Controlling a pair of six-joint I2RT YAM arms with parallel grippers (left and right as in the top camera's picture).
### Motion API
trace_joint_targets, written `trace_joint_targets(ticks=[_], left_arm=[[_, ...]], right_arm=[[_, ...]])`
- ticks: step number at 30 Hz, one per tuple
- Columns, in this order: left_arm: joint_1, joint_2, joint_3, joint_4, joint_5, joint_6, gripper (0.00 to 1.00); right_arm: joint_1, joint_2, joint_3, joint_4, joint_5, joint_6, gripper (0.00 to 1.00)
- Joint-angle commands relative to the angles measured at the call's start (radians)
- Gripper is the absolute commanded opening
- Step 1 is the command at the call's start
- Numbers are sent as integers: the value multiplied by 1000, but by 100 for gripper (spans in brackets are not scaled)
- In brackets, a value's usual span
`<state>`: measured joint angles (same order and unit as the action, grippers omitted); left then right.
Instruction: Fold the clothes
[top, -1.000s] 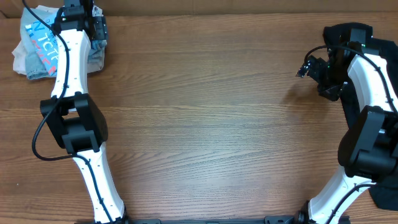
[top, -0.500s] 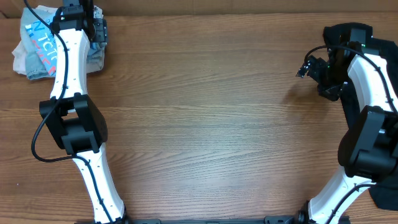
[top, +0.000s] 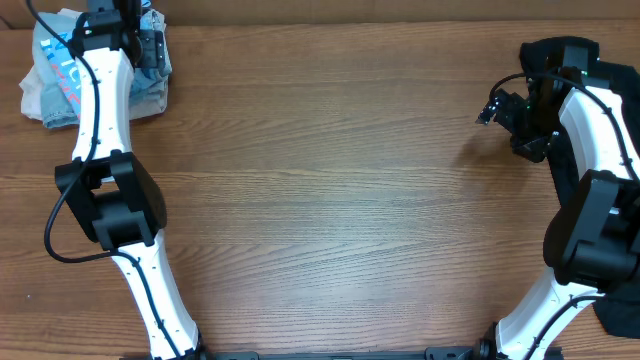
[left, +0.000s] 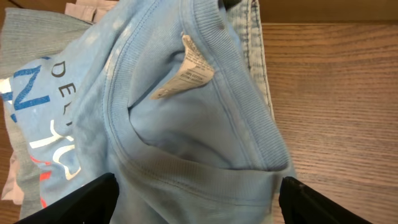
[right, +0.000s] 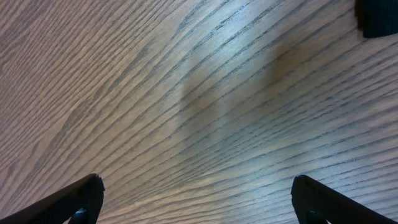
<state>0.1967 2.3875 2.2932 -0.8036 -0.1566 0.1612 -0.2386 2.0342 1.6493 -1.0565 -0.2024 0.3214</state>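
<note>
The light sky-blue T-shirt (top: 50, 75) lies crumpled at the table's far left corner, with its white lettering and a red-orange mark showing. In the left wrist view its collar (left: 186, 137) and a white label face me. My left gripper (top: 140, 35) is over the shirt's right side. It is open, with its fingers (left: 196, 205) spread on either side of the collar fabric. My right gripper (top: 500, 105) is open and empty (right: 199, 202) above bare wood at the far right. A dark fabric shape, maybe the black shirt (top: 550, 52), lies behind the right arm; no logo shows.
Grey cloth (left: 37, 37) and a strip of denim-like cloth (left: 258, 37) lie in the same pile as the T-shirt. A black shape (right: 376, 15) shows at the corner of the right wrist view. Another dark shape (top: 620, 320) lies at the near right edge.
My left arm has moved a little to the left over the blue T-shirt. The right arm has not moved.
</note>
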Motion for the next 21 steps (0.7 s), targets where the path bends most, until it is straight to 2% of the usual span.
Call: trace_joint_targets(ticks=[1, 6, 21], left_arm=[[3, 13, 17, -2, 60, 27, 85], [3, 13, 17, 0, 115, 53, 87], [6, 27, 17, -9, 95, 86, 86]], right_arm=[[3, -29, 20, 5, -1, 8, 100], [3, -29, 20, 5, -1, 8, 100], [3, -29, 20, 5, -1, 8, 100]])
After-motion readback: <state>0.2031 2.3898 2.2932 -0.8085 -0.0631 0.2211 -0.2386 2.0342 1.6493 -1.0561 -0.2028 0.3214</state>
